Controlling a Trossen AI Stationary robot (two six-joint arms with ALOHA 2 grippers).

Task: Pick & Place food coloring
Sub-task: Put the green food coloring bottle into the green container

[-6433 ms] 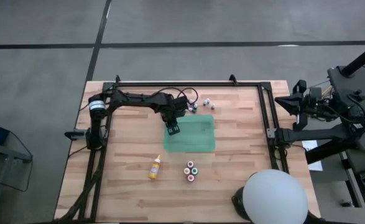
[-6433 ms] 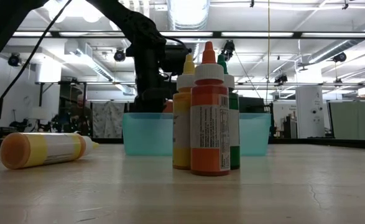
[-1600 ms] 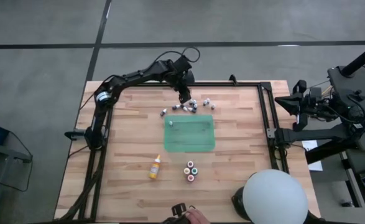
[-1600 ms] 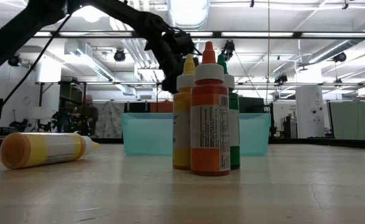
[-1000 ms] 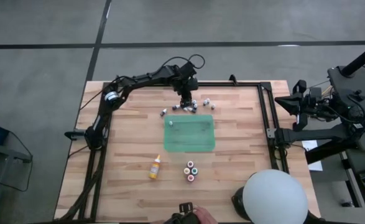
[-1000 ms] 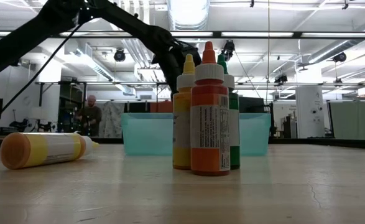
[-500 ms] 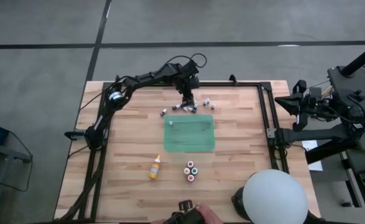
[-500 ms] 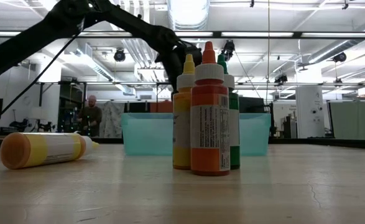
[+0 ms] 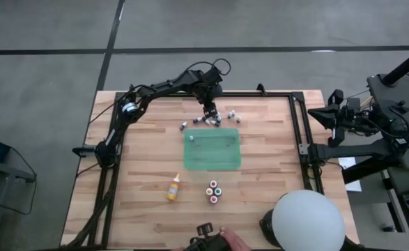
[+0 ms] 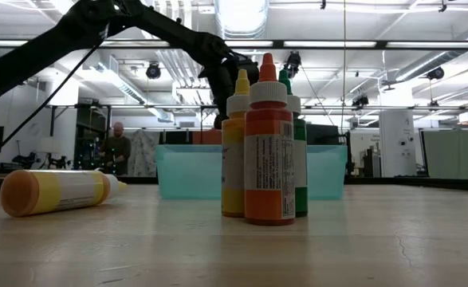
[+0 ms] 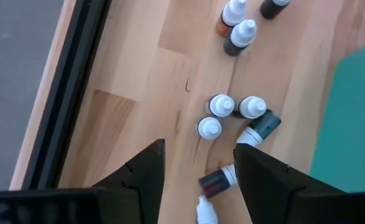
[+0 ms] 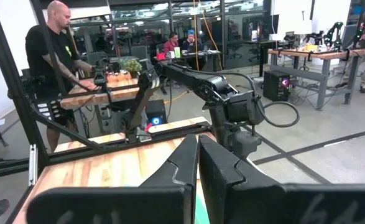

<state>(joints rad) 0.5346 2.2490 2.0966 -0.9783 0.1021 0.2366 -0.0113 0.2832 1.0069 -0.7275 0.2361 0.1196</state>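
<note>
Left wrist view shows the left gripper (image 11: 198, 171) hanging over the cluster of tiny bottles (image 11: 232, 112) on the worktop (image 11: 138, 56), its jaws spread apart, holding and touching nothing. High view puts that cluster at 12 o'clock of the green bin (image 9: 213, 150), with the yellow-orange dropper bottle (image 9: 173, 187) lying at 7 o'clock of it. Off the worktop at 3 o'clock, the right gripper (image 12: 198, 163) waits with its jaws pressed together.

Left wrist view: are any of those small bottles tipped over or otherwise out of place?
Yes. Below the open left gripper, a red-brown bottle and a dark teal one lie on their sides, while three white-capped bottles beside them stand upright. No spill shows on the table.
</note>
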